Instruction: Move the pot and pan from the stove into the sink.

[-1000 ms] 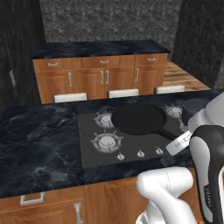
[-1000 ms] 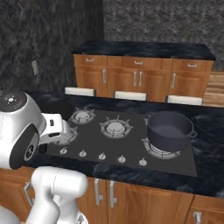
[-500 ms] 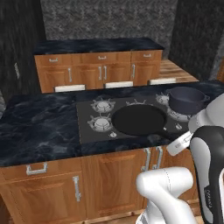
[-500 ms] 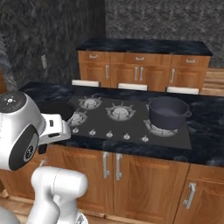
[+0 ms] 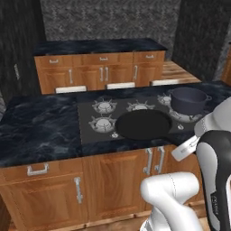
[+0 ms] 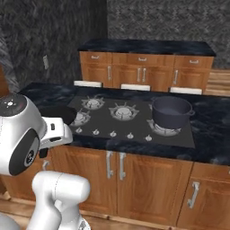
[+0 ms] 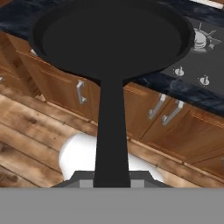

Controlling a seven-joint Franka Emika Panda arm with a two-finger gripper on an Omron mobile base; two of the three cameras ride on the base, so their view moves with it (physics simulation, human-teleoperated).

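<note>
The flat black pan [image 7: 111, 37] hangs in the air, its long handle [image 7: 111, 131] running down into my gripper [image 7: 112, 177], which is shut on it. In the left base view the pan [image 5: 142, 125] hovers over the front of the black stove [image 5: 92, 131], near the knob row. The deep dark pot [image 5: 188, 99] sits on the stove's right front burner, and it stands there too in the right base view [image 6: 170, 111]. My arm partly hides the pan [image 6: 58, 112] from that side. The sink is out of view.
The stove is set in a dark marble counter [image 5: 36, 131] over wooden cabinets [image 5: 113, 176] with metal handles. A second counter with cabinets [image 5: 99, 67] runs along the back wall. A wood plank floor [image 7: 30, 127] lies under the held pan.
The base has backed away from the counter, so the whole scene has shifted and the cabinet fronts show. The pan has come toward the stove's front edge with the arm. The pot has stayed put.
</note>
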